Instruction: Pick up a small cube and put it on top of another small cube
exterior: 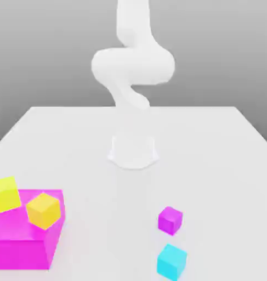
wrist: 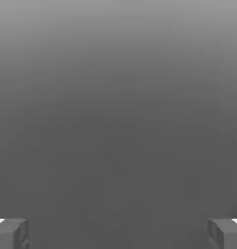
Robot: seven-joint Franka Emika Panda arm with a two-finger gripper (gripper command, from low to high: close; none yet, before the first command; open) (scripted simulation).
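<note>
Exterior view: large magenta block (exterior: 17,253) as landmark. Purple cube (exterior: 170,220) and cyan cube (exterior: 171,262) both sit on the table (exterior: 97,181), well apart from the block, toward the exterior view's right; not stacked. Yellow cube (exterior: 6,194) and orange cube (exterior: 44,211) at the block, also unstacked. Likely all still to do: pick, carry, place.

Hand view: gripper (wrist: 118,234) fingers wide apart, nothing between them.

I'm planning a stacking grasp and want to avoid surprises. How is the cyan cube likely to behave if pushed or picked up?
The cyan cube looks solid-sided, so it would probably stay stiff when squeezed. Its flat faces suggest sliding rather than rolling. Its smooth look hints at some slipperiness.
</note>
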